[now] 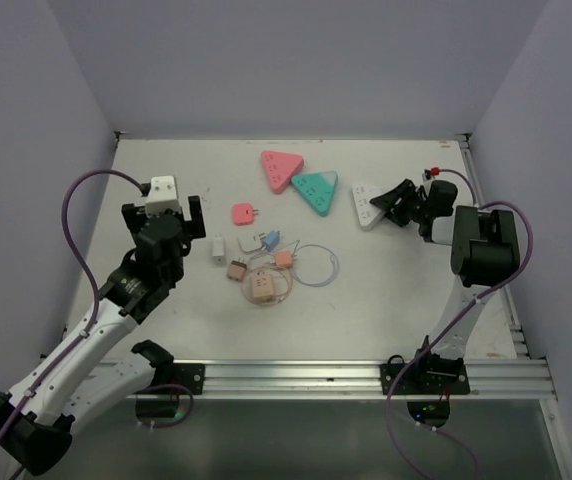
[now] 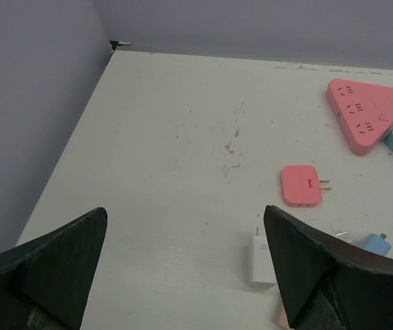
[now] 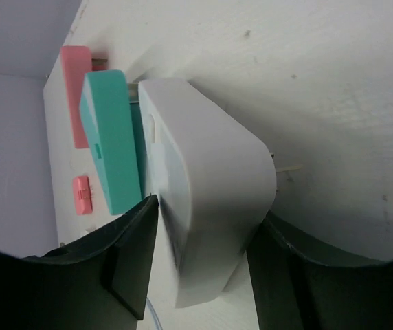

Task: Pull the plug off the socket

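Right gripper (image 3: 203,220) straddles the white socket (image 3: 210,179) at the far right of the table (image 1: 166,300), one finger (image 3: 124,261) on each side of the block's near end. The jaws stand partly apart, and it cannot be told whether they press on the block or only flank it. No plug in this socket can be made out. Just beside it lies a teal socket (image 3: 110,137), then a pink socket (image 3: 76,89). Left gripper (image 2: 185,220) hangs fully spread and empty over the left of the table, well apart from the white socket, with a pink plug (image 2: 299,185) and a white adapter (image 2: 260,258) near its right finger
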Controlling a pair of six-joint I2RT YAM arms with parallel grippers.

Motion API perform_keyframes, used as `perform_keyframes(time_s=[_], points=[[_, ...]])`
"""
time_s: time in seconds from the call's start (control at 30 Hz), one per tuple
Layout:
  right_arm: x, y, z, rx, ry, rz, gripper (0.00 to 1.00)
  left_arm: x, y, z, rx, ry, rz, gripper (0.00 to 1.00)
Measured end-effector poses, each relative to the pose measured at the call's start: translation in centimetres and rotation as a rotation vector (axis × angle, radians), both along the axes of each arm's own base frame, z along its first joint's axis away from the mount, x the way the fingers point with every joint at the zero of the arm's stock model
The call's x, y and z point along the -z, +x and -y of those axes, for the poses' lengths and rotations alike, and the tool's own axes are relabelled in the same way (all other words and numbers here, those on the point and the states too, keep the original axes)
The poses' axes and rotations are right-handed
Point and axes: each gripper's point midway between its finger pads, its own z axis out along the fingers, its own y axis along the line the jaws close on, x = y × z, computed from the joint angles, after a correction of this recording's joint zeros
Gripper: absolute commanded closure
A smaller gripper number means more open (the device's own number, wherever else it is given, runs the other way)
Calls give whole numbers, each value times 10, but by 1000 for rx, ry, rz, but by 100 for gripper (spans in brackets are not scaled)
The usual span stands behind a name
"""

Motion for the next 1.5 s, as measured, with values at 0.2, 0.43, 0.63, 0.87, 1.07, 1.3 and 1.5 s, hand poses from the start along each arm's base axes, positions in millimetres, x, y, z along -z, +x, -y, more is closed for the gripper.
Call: perform_keyframes(time_s=[0.2, 0.43, 0.63, 0.87, 1.07, 1.3, 1.5], points=[[7, 4, 8, 21, 25, -30, 24, -2, 1, -3, -15, 1, 7, 0], [-4, 0, 18, 53, -34, -56, 1, -2, 1, -6, -23, 7, 7, 0], [-21, -28, 50, 172, -212, -170, 1, -2, 1, -8, -30, 7, 7, 0], [-89, -74, 91, 341, -443, -204, 1, -2, 1, -10, -36, 5, 8, 0], [-201, -111, 114, 471, -569, -52, 1, -3, 0, -7, -17, -12, -4, 0], [-350, -177, 121, 616, -635, 282, 1, -62, -9, -1, 37, -90, 54, 0], [-431, -258, 112, 689, -663, 559, 1, -120, -36, -11, 68, -156, 140, 0]])
